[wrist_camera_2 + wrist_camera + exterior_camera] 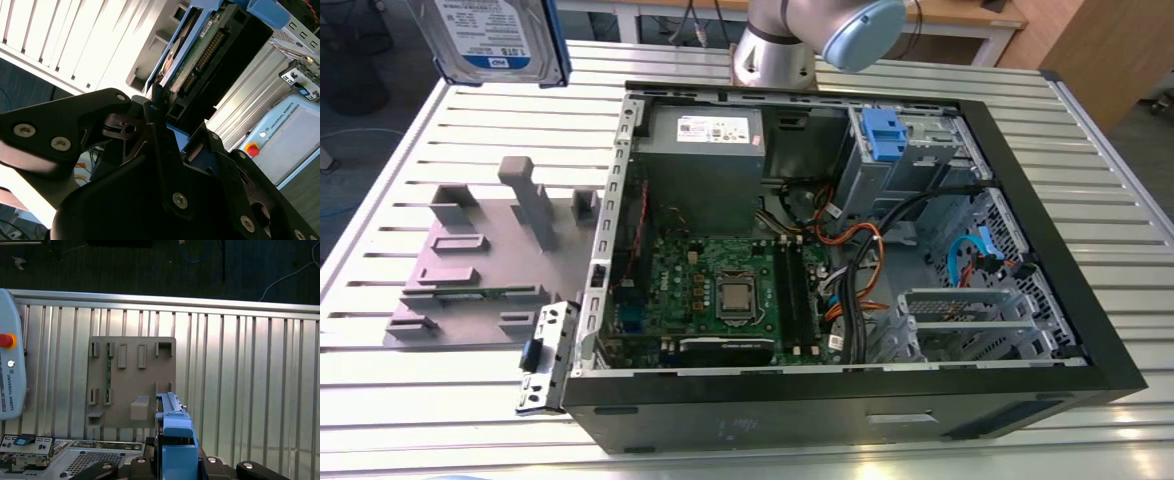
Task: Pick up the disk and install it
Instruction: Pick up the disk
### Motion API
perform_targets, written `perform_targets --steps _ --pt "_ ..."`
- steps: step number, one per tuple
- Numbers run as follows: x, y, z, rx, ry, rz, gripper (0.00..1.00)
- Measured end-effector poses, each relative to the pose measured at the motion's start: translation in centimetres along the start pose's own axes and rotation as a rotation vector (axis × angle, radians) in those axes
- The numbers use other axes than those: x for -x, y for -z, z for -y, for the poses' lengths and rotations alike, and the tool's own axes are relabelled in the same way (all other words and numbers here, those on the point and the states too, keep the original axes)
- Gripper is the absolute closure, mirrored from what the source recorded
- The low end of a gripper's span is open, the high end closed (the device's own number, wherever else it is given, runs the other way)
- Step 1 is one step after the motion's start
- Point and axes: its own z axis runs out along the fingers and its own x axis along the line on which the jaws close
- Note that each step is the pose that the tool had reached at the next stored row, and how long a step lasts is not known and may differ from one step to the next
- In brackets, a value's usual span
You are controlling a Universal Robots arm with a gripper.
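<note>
Your gripper (pixel 172 117) is clamped on the disk (pixel 210 45). In the second wrist view you can see its black fingers (pixel 152 107) pressed against the drive's end by the connector, with the green circuit-board side showing and the blue frame running along the edge. In the first wrist view the gripper (pixel 175 467) holds the disk (pixel 172 415) edge-on, blue frame uppermost, over the slatted table (pixel 250 380).

In the exterior view you see the disk (pixel 494 35) held in the air at the view's upper left, label facing the camera, clear of the table (pixel 1121 200). Below it on the table lies the grey fixture (pixel 467 270), with a thin green board (pixel 480 293) standing in one of its slots. To the exterior view's right of the fixture, just beside it, sits the open case (pixel 854 250). Its drive bay (pixel 907 150), with a blue latch (pixel 883 135), is at the far corner, well apart from the disk. Behind the case stands the arm's base (pixel 781 50). You can also see a pendant (pixel 7 375) at the table edge in both wrist views.
</note>
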Motion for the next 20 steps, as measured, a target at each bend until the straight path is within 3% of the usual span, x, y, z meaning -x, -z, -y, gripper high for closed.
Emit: perform_targets --steps 20 --pt "-0.04 0.01 1.1 0.0 0.0 0.0 0.64"
